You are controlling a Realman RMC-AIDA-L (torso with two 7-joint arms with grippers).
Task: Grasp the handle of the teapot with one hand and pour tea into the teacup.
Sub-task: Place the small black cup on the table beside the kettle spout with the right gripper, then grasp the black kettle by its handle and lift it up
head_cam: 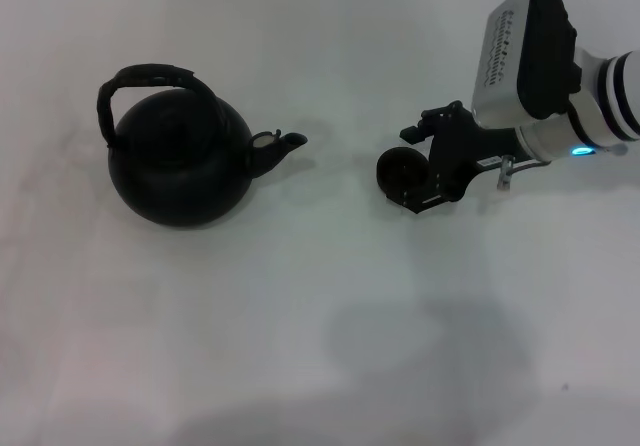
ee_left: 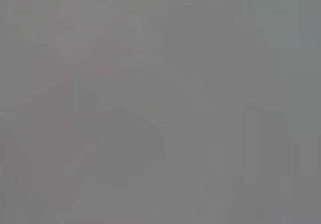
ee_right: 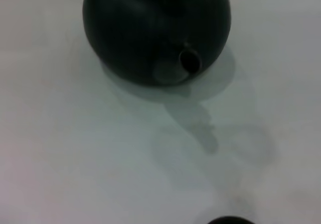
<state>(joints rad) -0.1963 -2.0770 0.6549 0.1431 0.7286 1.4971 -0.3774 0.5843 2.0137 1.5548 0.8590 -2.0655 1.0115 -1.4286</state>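
Teapot (head_cam: 180, 166) and right hand (head_cam: 425, 171) share the white bench (head_cam: 320, 316), well apart from each other. The right hand comes in from the robot's right side, its dark fingers low over the bench and open around the teacup (head_cam: 400, 173), a small dark round cup that sits at the hand's tip on the side facing the teapot. Whether the hand is taking the cup or letting it go cannot be made out; the fingers sit against the cup's far side with the cup showing beyond them.

Across bare bench from the hand stands the teapot, upright, its round black body resting on the surface. Its short spout (head_cam: 283, 144) points toward the hand and the cup, with a clear gap between spout tip and cup. The handle (head_cam: 150, 81) arches over the pot's top, on the side away from the hand, and nothing touches it.

From the right wrist camera the teapot (ee_right: 155, 28) is seen head-on with the spout (ee_right: 189, 61) aimed back at the hand, and the rim of the teacup (ee_right: 228, 220) just shows at the picture's edge.

The left hand is nowhere in sight; its wrist camera shows only a flat grey field.
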